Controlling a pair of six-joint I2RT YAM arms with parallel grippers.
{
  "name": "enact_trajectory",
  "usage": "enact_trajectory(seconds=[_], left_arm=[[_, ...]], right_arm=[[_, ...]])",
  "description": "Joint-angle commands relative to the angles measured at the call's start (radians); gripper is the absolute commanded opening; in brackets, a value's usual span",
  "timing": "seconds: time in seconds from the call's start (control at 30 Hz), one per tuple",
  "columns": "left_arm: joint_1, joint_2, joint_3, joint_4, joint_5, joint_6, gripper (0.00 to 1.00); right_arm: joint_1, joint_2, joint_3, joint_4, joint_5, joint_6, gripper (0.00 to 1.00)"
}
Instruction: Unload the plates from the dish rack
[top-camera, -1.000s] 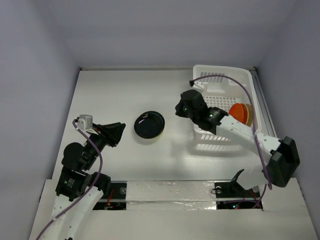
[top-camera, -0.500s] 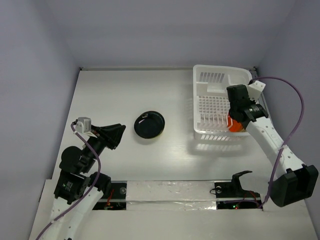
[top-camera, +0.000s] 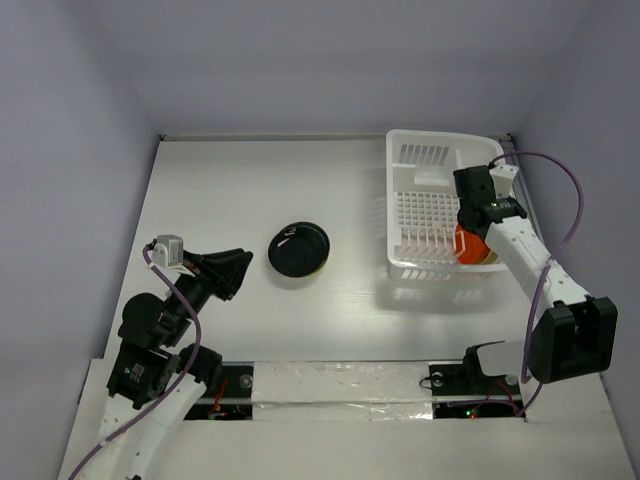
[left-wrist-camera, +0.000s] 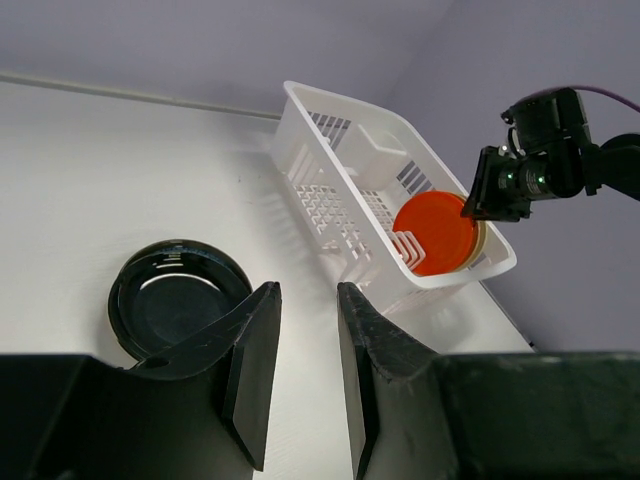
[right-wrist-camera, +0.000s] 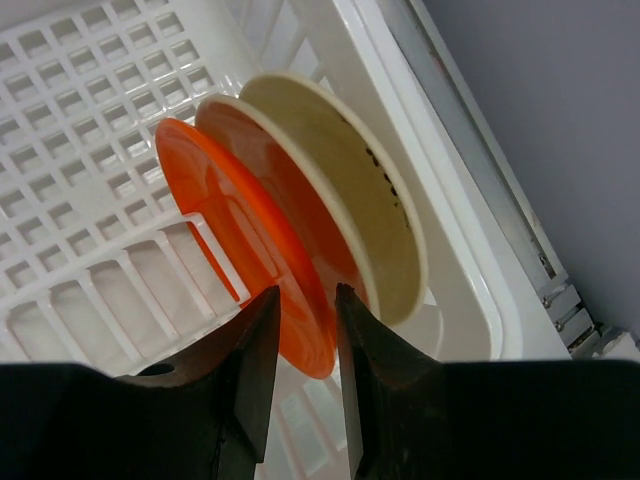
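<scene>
Left arm parked over near-left worktop (top-camera: 200, 180). Left end effector (left-wrist-camera: 306, 288) has only a narrow gap between its fingers and nothing in it. Black plate (top-camera: 298, 249) lies flat on the open worktop just right of it, out of the dish rack (top-camera: 425, 210). The rack sits far right, its right side close to the worktop edge and side wall. Three plates stand on edge in the rack's near-right corner, between the slot ribs. The orange plate (right-wrist-camera: 230, 200) is to the left and the two cream plates lean close behind it against the rack's right wall. Right end effector (right-wrist-camera: 305, 290) hangs above them, part open and holding nothing, its fingers lined up either side of the orange plate's rim. Contact cannot be told. Plates look stiff, thin, light and glossy, so likely slick. A pinch across the upper rim seems the only hold, deep enough to stop the plate swinging. The gap to the nearer cream plate is tight, and a finger could nudge or drag it. Best exit is straight up clear of ribs and rack wall, then left. Broad bare worktop lies between rack and black plate for setting down.
</scene>
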Motion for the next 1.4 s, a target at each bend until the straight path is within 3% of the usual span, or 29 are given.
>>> enact_trajectory(seconds=[0.0,0.3,0.5,0.6,0.63,0.67,0.83,1.37], left_arm=[[-0.005,-0.015,0.013,0.037,-0.003,-0.003,0.27],[-0.005,-0.015,0.015,0.037,-0.002,-0.004,0.27],[-0.005,-0.016,0.015,0.036,-0.006,-0.004,0.27],[-0.005,-0.013,0.015,0.034,-0.009,-0.004,0.27],[-0.005,-0.013,0.015,0.034,-0.011,-0.004,0.27],[-0.005,-0.015,0.015,0.033,-0.012,-0.004,0.27],[-0.005,-0.016,0.015,0.033,-0.012,-0.004,0.27],[-0.005,-0.006,0.012,0.036,-0.012,-0.007,0.27]], right_arm=[[-0.002,0.016,0.030,0.050,-0.020,-0.027,0.35],[-0.002,0.059,0.056,0.024,0.043,-0.036,0.24],[-0.002,0.111,0.056,0.033,0.000,-0.045,0.32],[-0.002,0.122,0.070,0.036,-0.006,-0.045,0.23],[-0.002,0.122,0.078,0.032,-0.001,-0.047,0.12],[-0.002,0.119,0.085,0.024,0.002,-0.045,0.09],[-0.002,0.066,0.121,-0.008,0.020,-0.068,0.02],[0.159,-0.017,0.311,-0.229,0.135,-0.068,0.00]])
